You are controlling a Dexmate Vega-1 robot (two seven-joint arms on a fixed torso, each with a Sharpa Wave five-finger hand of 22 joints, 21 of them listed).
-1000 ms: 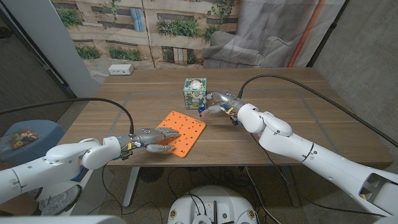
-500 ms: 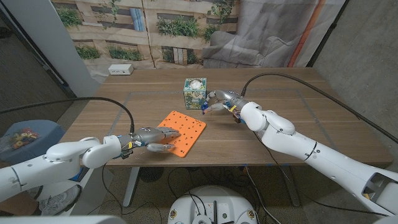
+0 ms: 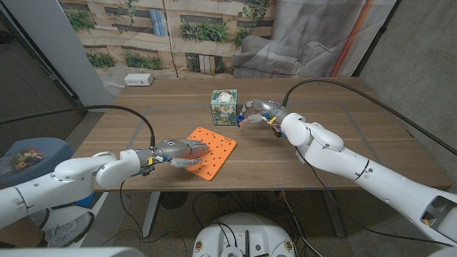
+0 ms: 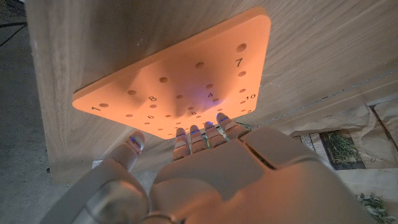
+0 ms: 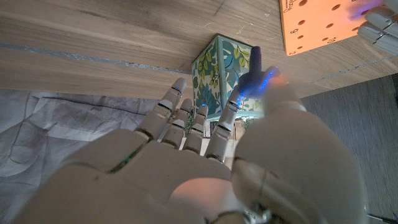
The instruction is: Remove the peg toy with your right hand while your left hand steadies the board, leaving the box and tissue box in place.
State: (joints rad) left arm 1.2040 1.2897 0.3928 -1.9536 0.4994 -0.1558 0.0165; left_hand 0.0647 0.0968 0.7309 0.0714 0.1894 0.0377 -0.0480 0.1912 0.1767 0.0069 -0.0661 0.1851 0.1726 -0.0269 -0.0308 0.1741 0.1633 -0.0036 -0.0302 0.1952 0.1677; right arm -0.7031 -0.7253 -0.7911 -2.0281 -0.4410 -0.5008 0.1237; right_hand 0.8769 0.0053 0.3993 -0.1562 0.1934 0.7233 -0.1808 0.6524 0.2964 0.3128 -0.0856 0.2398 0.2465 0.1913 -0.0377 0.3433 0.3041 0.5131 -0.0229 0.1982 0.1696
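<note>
Nearest the robot, the orange board [image 3: 209, 152] is seen lying on the wooden desk [image 3: 343, 135] close to its front edge, its top dotted with holes and printed numbers. The left robot hand [image 3: 180, 151] is held over the board's near left part; in the left wrist view its fingertips [image 4: 206, 130] are just above the board, and nothing is grasped in it.

Farther back, the tissue box [image 3: 223, 106] is stood upright just beyond the board's far corner, patterned with green leaves, a white tissue showing at its top. Just to its right, the right robot hand [image 3: 255, 114] is held above the desk, apart from the board. In the right wrist view a small dark blue peg [image 5: 255, 65] is seen pinched between the thumb and a finger of the right robot hand [image 5: 205, 155], upright and in front of the tissue box [image 5: 219, 68], clear of the board [image 5: 323, 22].

At the desk's far left edge a small white box [image 3: 138, 80] is seen, well apart from everything else.
</note>
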